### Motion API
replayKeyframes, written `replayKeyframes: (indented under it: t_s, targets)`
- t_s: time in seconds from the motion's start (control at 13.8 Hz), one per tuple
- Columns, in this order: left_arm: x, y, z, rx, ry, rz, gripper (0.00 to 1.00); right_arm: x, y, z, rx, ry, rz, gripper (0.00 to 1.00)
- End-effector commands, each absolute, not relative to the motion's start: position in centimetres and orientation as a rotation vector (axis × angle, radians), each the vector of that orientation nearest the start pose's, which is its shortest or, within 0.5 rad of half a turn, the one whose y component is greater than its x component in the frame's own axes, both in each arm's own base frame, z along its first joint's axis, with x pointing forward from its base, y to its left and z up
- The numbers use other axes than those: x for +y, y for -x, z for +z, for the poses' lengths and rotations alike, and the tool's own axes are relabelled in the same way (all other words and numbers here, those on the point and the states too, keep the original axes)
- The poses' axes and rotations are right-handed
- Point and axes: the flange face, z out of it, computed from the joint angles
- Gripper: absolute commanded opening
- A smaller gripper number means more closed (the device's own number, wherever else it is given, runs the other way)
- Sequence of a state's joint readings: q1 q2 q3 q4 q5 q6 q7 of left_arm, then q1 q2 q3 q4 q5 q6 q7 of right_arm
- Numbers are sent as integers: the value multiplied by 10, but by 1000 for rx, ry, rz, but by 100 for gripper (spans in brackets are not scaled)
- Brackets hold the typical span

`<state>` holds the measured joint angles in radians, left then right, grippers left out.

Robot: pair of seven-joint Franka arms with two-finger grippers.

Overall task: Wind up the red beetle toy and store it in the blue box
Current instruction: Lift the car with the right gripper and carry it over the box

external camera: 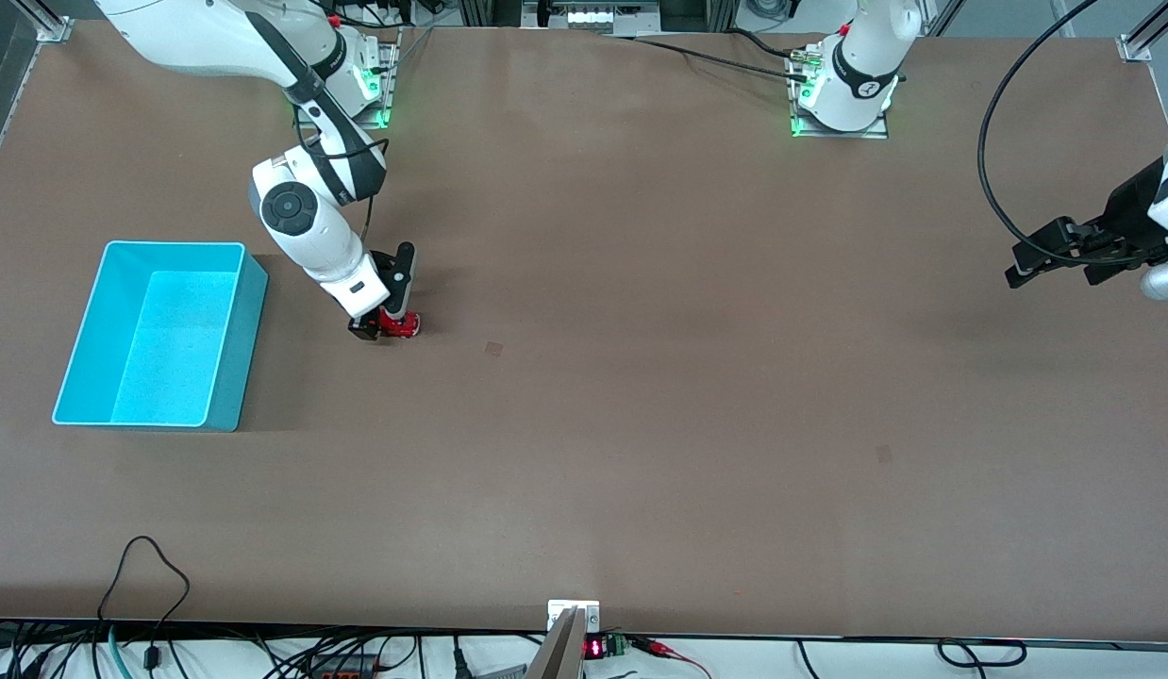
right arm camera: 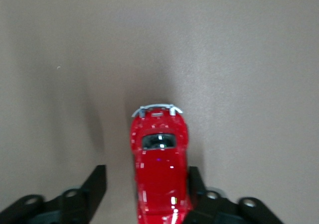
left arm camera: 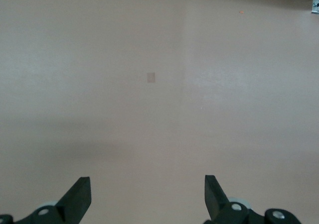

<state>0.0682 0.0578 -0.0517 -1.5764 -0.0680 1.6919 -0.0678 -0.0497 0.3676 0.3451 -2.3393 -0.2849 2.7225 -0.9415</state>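
The red beetle toy [external camera: 401, 323] stands on the brown table, a short way from the blue box [external camera: 250, 349] toward the left arm's end. My right gripper [external camera: 384, 326] is down at the table around the toy. In the right wrist view the toy [right arm camera: 159, 154] lies between the fingers of the right gripper [right arm camera: 147, 173]. One finger [right arm camera: 195, 180] is against its side and the other stands apart, so the jaws are open. My left gripper [external camera: 1042, 259] waits open and empty above the left arm's end of the table; it also shows in the left wrist view [left arm camera: 148, 185].
The blue box holds nothing that I can see and stands at the right arm's end of the table. A small square mark [external camera: 493, 348] lies on the table near the toy. Another mark [external camera: 884, 454] lies nearer the front camera, also in the left wrist view [left arm camera: 151, 77].
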Motion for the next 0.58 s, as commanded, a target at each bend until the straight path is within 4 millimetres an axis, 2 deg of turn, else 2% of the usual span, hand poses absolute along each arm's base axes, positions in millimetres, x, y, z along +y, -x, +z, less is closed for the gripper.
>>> replayKeyframes:
  t_s: [0.0, 0.07, 0.15, 0.29, 0.51]
  targets:
    - [9, -580, 596, -153, 3207, -62, 100, 168, -495, 193, -2147, 2330, -91, 19]
    - [8, -580, 596, -147, 3206, -57, 100, 168, -497, 194, -2137, 2341, -93, 8]
    - [4, -579, 597, -137, 3207, -54, 100, 169, -502, 200, -2133, 2354, -111, 5]
    - [4, -580, 596, -137, 3207, -52, 100, 165, -514, 221, -2094, 2412, -168, 2]
    - [4, -580, 596, -138, 3209, -57, 100, 156, -521, 266, -1862, 2651, -173, 0]
